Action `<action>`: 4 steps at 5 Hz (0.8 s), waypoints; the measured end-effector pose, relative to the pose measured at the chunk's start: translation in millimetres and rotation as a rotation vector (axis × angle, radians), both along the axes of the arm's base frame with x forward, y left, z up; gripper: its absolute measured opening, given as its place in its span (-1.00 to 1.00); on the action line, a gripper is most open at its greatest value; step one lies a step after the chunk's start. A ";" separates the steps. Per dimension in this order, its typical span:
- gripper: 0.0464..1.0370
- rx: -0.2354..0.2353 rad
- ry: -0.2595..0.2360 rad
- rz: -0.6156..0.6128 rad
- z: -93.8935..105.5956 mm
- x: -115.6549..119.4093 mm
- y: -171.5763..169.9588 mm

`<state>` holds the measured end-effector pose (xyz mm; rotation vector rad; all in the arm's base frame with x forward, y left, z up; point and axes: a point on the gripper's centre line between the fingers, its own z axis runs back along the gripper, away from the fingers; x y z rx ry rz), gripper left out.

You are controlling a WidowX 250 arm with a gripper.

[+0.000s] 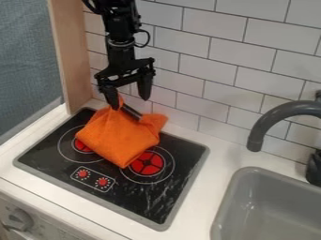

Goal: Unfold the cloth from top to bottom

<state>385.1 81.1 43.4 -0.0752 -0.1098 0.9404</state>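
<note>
The orange cloth (119, 136) lies bunched on the black stove top, over its upper middle part, covering some of both red burners. One raised peak of it stands at its back edge, and another corner sticks out at the back right. Above that back edge hangs the black gripper (130, 102), its two fingers apart. The left fingertip is right at the raised peak; whether it touches the cloth I cannot tell. The right finger is higher, in front of the tiles. Between the cloth's two back corners a dark strip shows.
The stove top (150, 206) has a grey rim and two red knobs at the front. At the right are a grey sink (276, 206) and a dark faucet (270, 122). A white tiled wall (207, 79) stands behind, a wooden panel (70, 56) at the left.
</note>
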 end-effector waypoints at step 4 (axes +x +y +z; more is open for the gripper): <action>0.20 0.083 0.073 -0.007 -32.0 9.8 -1.9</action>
